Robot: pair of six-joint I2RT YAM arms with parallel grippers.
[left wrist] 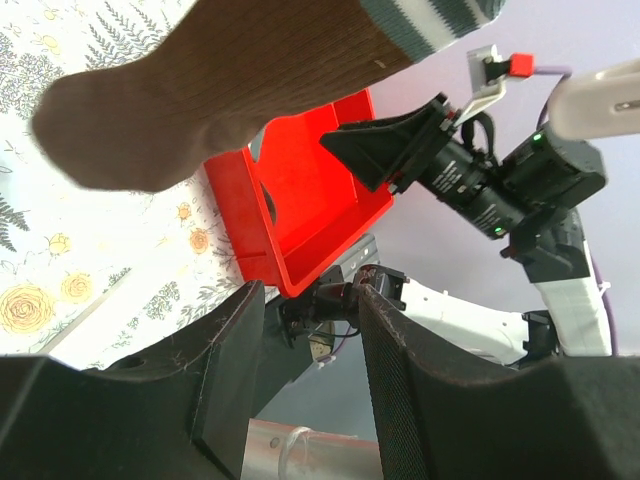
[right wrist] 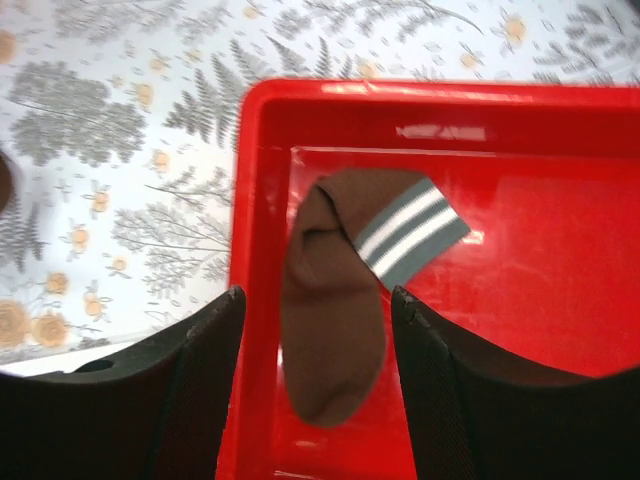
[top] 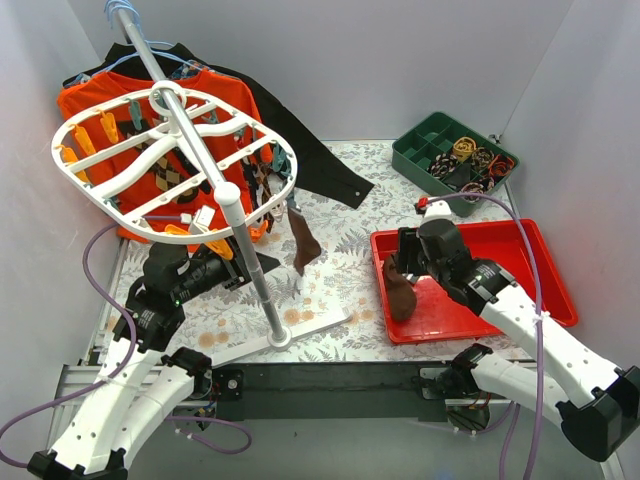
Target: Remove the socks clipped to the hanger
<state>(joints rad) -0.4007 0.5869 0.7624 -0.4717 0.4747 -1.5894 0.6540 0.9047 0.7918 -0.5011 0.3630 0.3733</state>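
The white oval hanger (top: 100, 150) stands on its pole (top: 250, 260) at the left. A brown sock (top: 305, 245) with a striped cuff hangs from its right side; argyle socks (top: 168, 168) hang under the rack. In the left wrist view this brown sock (left wrist: 220, 90) hangs above my open, empty left gripper (left wrist: 308, 300), apart from it. In the top view my left gripper (top: 243, 268) is beside the pole. My right gripper (right wrist: 316, 300) is open over the red tray (right wrist: 520, 290). A brown sock with a striped cuff (right wrist: 335, 330) lies loose in the tray below the fingers, also in the top view (top: 400, 290).
An orange shirt (top: 90, 100) and a long black garment (top: 330, 170) hang behind the rack on a light-blue hanger (top: 125, 15). A green divided bin (top: 455, 160) with small items sits at the back right. The rack's flat base (top: 290, 330) lies on the floral tablecloth.
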